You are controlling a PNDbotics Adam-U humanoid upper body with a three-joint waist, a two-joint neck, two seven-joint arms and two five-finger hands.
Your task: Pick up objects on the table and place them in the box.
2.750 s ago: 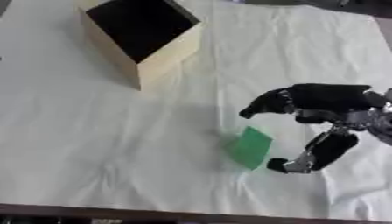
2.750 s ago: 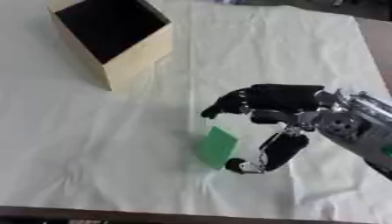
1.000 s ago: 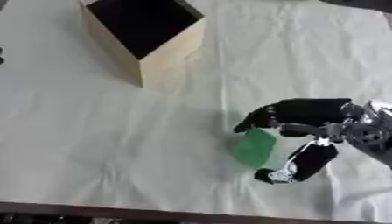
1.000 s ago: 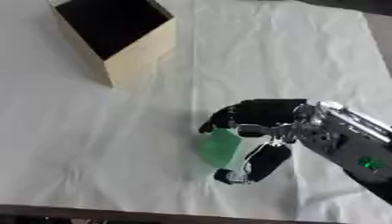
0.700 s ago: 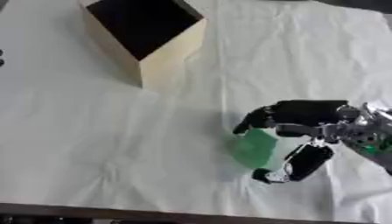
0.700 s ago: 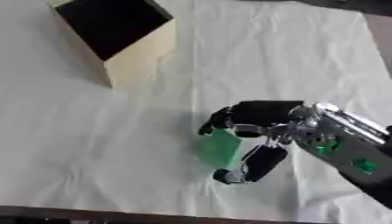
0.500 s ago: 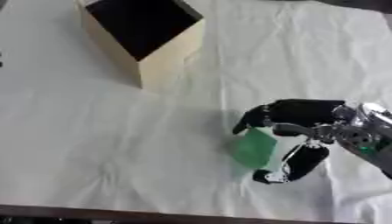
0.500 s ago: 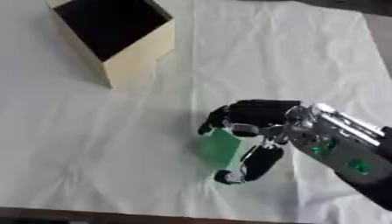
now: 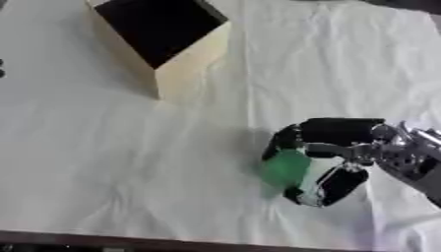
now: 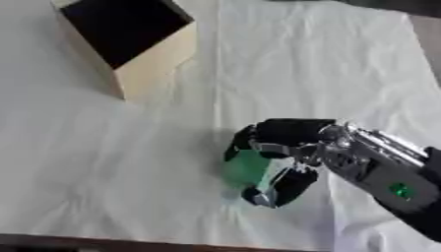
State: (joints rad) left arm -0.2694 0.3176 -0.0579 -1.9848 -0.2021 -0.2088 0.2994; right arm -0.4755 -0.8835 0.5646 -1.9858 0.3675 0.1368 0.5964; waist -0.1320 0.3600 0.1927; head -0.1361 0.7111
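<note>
Now, the count: one box (image 9: 164,42), one green object (image 9: 285,167), one robot hand in view, and a white cloth (image 9: 103,167) spread over the table under all of it

That box sits up at the far left, pale wood on its outer walls, dark inside, open top facing up, one corner turned toward the near side. Nothing can be made out inside it

And down at the near right we have the right hand (image 10: 289,138), coming in from the right edge on a black and silver arm. Fingers (image 9: 289,140) curled over the far side of the green object, thumb (image 10: 280,189) hooked in from the near side, so the hand is closed around it in a grasp, green showing in the gap between fingers and thumb

As for the green object itself, it looks small, its shape is a cube, and it stands tilted within that grip. Whether its lower edge touches the cloth or has cleared it, that cannot be told. A shadow lies on the cloth just to its left

It is well apart from the box, with a wide stretch of wrinkled white cloth between the two

The left hand shows in neither view
</note>
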